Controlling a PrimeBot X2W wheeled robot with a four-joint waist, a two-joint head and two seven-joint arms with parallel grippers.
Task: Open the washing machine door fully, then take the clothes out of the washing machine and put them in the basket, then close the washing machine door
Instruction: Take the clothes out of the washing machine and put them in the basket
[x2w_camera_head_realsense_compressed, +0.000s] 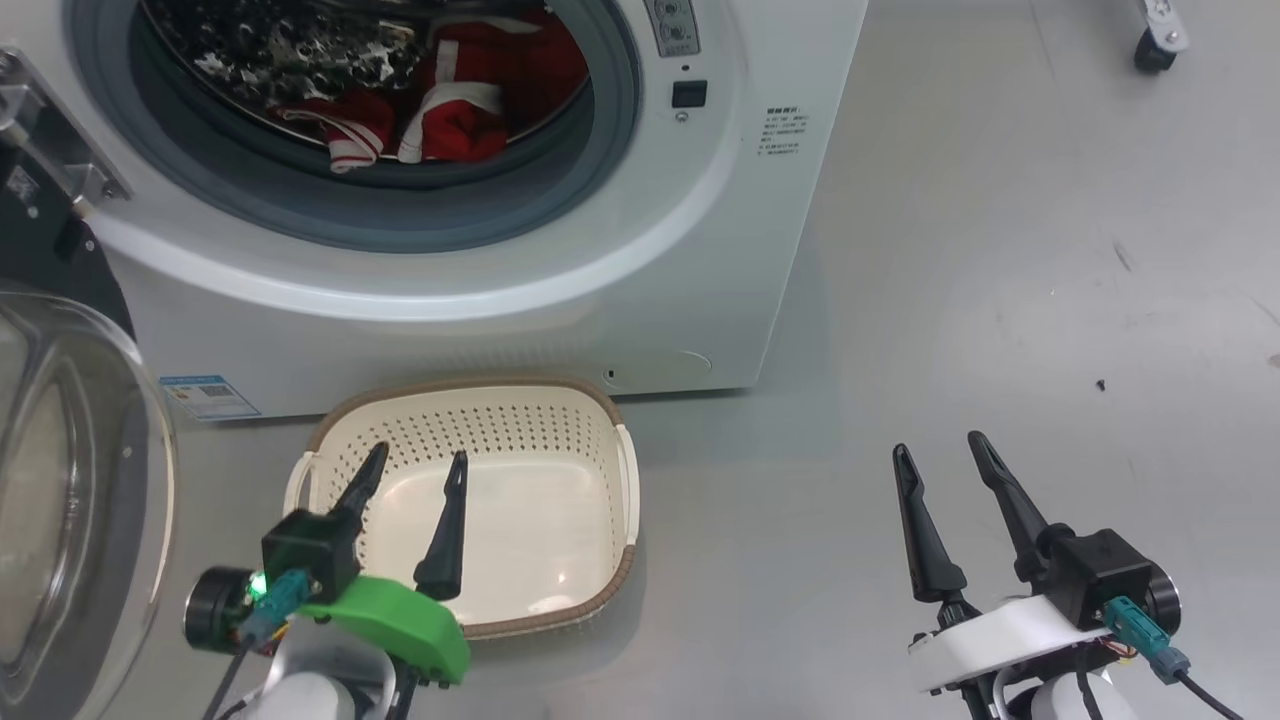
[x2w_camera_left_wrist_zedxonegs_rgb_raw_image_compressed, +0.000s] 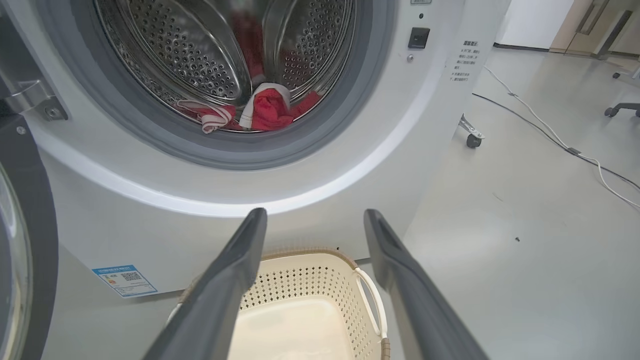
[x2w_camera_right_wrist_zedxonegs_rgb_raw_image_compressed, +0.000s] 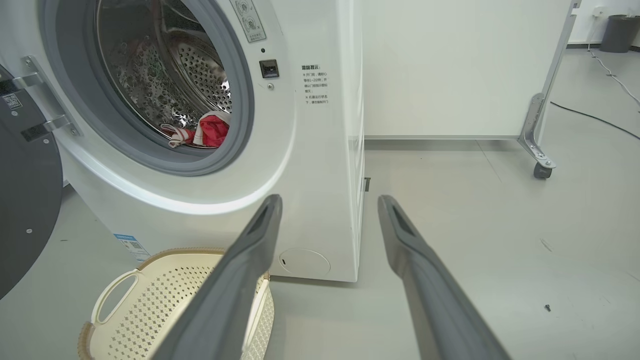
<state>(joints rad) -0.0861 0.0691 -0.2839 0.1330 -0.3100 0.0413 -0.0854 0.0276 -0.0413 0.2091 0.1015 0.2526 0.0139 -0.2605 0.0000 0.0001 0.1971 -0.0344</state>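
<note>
**Trainee:** Head view. What do you label first?

**Operator:** I label the washing machine (x2w_camera_head_realsense_compressed: 500, 330), white, standing on the grey floor (x2w_camera_head_realsense_compressed: 1000, 250). The washing machine door (x2w_camera_head_realsense_compressed: 80, 480) stands swung open at the left edge, with its clear glass bowl facing me and its black rim above it. The opening is bordered by a grey rubber ring (x2w_camera_head_realsense_compressed: 600, 180).

**Trainee:** And the clothes?

**Operator:** The clothes (x2w_camera_head_realsense_compressed: 450, 100), red with white stripes, lie bunched low in the perforated steel drum (x2w_camera_left_wrist_zedxonegs_rgb_raw_image_compressed: 190, 50), just behind the ring. One striped end droops toward the ring's lip. The left wrist view shows the same heap at the drum's bottom.

**Trainee:** Where is the basket?

**Operator:** The basket (x2w_camera_head_realsense_compressed: 520, 400) sits on the floor just in front of the machine, below the opening. A blue sticker (x2w_camera_head_realsense_compressed: 210, 397) is on the panel to its left. The basket's cream bottom shows bare.

**Trainee:** State of the arms?

**Operator:** I read the left gripper (x2w_camera_head_realsense_compressed: 420, 452) as hovering over the basket — jaws spread apart, nothing between them, tips pointing toward the machine. The right gripper (x2w_camera_head_realsense_compressed: 937, 444) hangs over bare floor, well to the right of the basket. Its jaws are likewise spread and hold nothing.
</note>
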